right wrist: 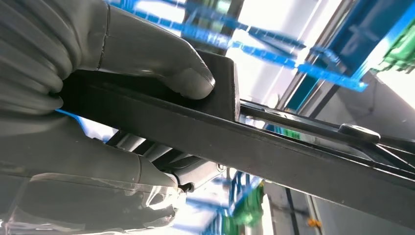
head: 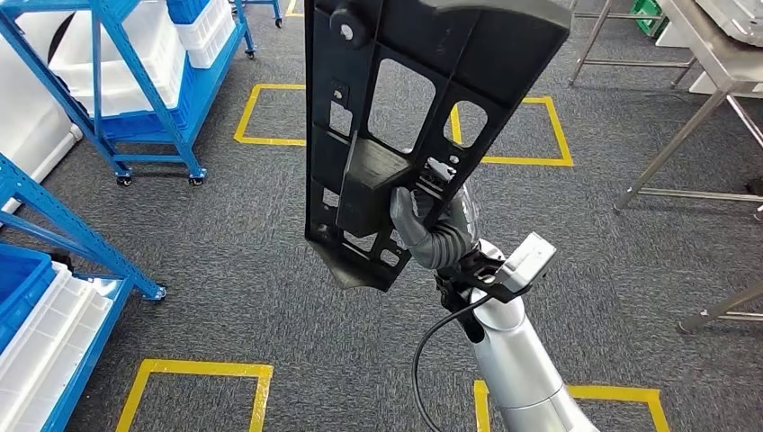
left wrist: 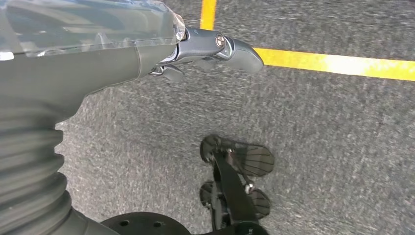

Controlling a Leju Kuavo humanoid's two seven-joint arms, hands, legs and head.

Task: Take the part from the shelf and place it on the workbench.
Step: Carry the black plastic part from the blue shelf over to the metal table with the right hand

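A long black plastic part (head: 396, 117) with several cut-outs stands upright in mid-air over the grey carpet, held by my right hand (head: 430, 225). The thumb lies on its raised block and the fingers wrap behind it. The right wrist view shows that hand (right wrist: 98, 98) clamped on the part's edge (right wrist: 274, 147), thumb above and fingers below. My left hand (left wrist: 147, 49) hangs over the floor with nothing in it, its fingers stretched out. A steel workbench (head: 720, 54) stands at the far right.
Blue shelving racks (head: 135, 81) with white and blue bins stand at the left and far left. Yellow floor squares (head: 270, 112) mark the carpet ahead and near my feet. Workbench legs (head: 670, 148) reach the floor at the right.
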